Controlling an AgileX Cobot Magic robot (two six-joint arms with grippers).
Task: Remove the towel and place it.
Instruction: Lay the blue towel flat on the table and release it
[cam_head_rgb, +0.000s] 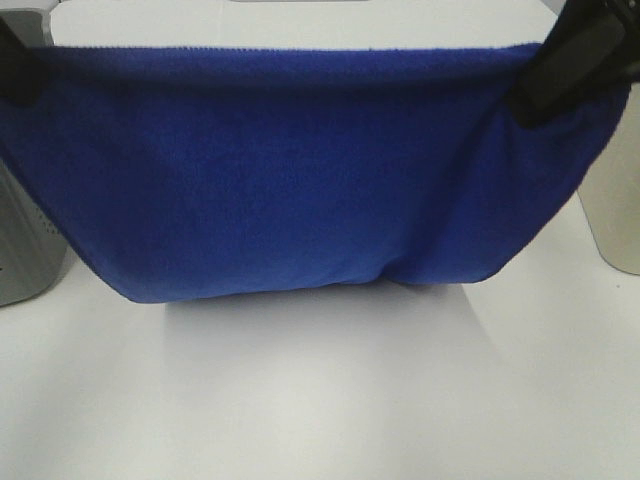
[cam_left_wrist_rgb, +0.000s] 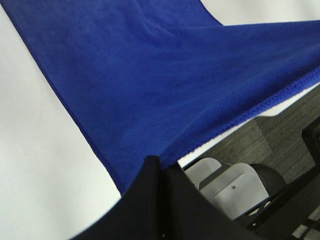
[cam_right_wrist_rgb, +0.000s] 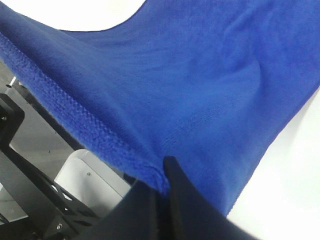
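Blue and sagging, the towel hangs stretched above the worktop, left tool and right tool each clamped on an upper corner, so, as I judge it, uneven pulling could tug a thin pinch loose and drop it crumpled onto the worktop.

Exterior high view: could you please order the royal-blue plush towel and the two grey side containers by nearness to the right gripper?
1. Royal-blue plush towel, clamped in the right gripper.
2. Grey container, right edge.
3. Grey perforated basket, far left edge.
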